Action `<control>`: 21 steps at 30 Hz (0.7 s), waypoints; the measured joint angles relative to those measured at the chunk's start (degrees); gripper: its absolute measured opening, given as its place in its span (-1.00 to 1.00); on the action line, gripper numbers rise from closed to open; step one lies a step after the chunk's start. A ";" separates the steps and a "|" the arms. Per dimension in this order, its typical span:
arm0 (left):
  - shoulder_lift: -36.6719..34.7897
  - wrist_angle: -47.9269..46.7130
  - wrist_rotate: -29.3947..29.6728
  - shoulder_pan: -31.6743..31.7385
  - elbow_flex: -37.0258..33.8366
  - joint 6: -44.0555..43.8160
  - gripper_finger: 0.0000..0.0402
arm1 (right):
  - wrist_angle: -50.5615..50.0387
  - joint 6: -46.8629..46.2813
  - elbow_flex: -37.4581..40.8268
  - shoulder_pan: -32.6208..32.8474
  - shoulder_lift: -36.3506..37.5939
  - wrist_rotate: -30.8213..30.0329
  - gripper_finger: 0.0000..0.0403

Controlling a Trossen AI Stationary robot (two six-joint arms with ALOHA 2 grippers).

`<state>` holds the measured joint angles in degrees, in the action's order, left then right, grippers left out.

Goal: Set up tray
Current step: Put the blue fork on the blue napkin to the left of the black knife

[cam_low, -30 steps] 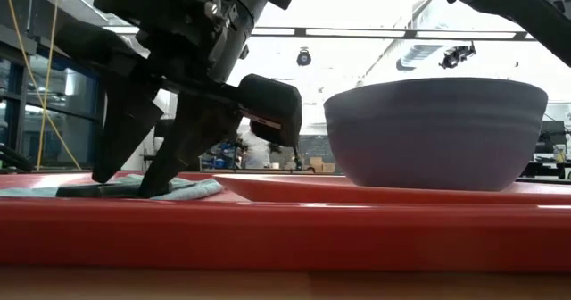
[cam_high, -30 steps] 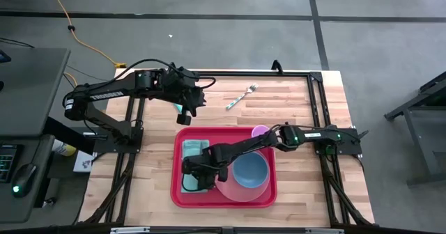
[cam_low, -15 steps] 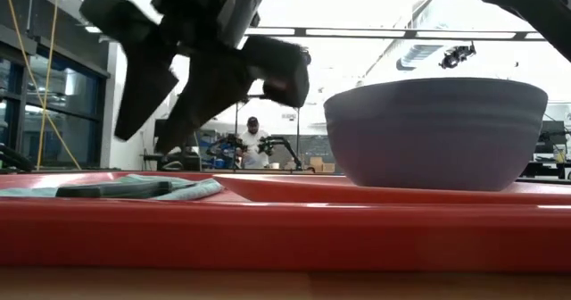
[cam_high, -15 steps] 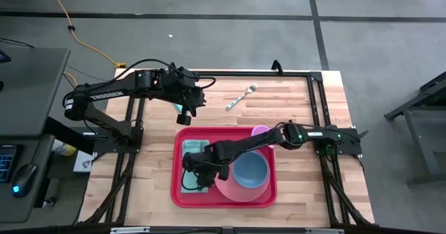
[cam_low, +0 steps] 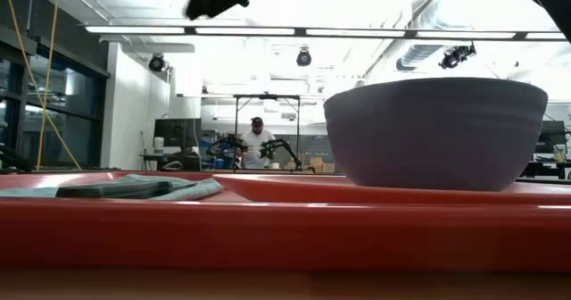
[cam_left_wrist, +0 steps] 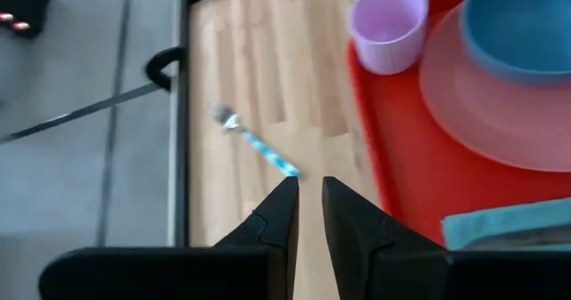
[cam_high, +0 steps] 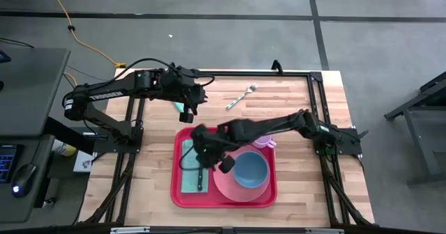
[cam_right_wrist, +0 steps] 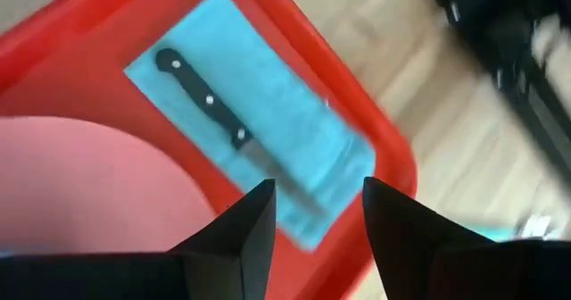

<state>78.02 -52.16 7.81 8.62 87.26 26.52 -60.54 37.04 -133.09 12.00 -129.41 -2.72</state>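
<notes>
On the near half of the table sat the red tray [cam_high: 224, 199], holding a pink plate [cam_high: 240, 190] with a blue bowl [cam_high: 250, 169], and a black-handled knife [cam_high: 201, 177] on a teal napkin [cam_high: 189, 184]. Above the napkin hung the right gripper [cam_right_wrist: 318, 212], fingers apart and empty. A lilac cup [cam_left_wrist: 388, 26] stood at the tray's far edge. Beyond, the left gripper [cam_left_wrist: 308, 200], nearly closed on nothing, hovered over bare wood near a fork [cam_high: 241, 96].
</notes>
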 joint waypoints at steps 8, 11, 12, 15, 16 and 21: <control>-6.65 2.97 15.80 0.04 0.00 -1.55 -0.57 | -13.86 -16.73 0.04 -3.36 4.46 2.88 -0.28; -10.27 4.08 21.46 0.04 0.10 -2.39 -0.57 | -17.12 -19.64 0.04 -4.73 4.57 3.13 -0.28; -11.45 3.57 22.63 0.07 0.08 -2.54 -0.57 | -18.10 -20.42 0.06 -5.27 4.57 3.13 -0.27; -14.21 1.31 25.62 0.02 0.07 -3.41 -0.57 | -20.54 -21.58 0.06 -7.22 4.64 3.18 -0.28; -15.28 -1.33 26.19 0.02 0.04 -4.32 -0.57 | -21.17 -21.58 0.06 -7.98 4.64 3.23 -0.28; -19.65 -15.76 30.60 0.03 -0.03 -13.52 -0.57 | -23.64 -19.76 0.10 -12.19 6.59 8.43 -0.27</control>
<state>58.38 -67.91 38.40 8.66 87.23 13.01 -84.18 17.28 -132.99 -0.19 -122.82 5.71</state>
